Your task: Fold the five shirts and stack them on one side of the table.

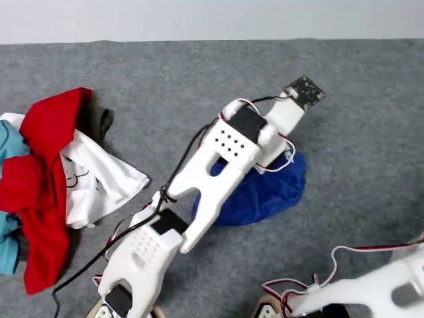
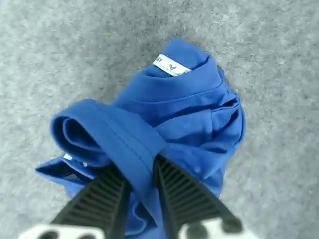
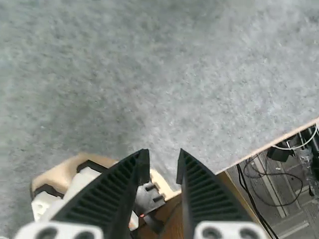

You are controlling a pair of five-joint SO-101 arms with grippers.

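Presently, left to right across the grey counter [image 1: 199,73]:

Far-left heap, unsorted: red shirt [image 1: 40,172] draped on top; white shirt [image 1: 99,179] spread beneath it toward the right; teal shirt [image 1: 6,149] at the left edge; a dark garment [image 1: 101,122] showing behind the heap. All 4 crumpled, none folded.

Centre: blue shirt [image 1: 265,192], well apart from the heap, bunched in a lump on the counter with its collar and label showing, partly under the left arm [image 1: 218,159].

Left end effector [image 2: 138,168]: narrow, pinching a rolled fold of the blue shirt between its ribbed fingers.

Near right: right arm [image 1: 371,291], low by the counter's near edge. Right end effector [image 3: 162,157]: narrow gap, nothing in it, hanging over bare counter close to that edge.

Step in hand, as judged: shirt 1 of 5, at the spreading-out stage; no stack begun. The next move calls for drawing the pinched fold outward to open the lump flat, probably with the right end effector taking an opposite edge, since 1 grip alone would likely drag the whole bundle.
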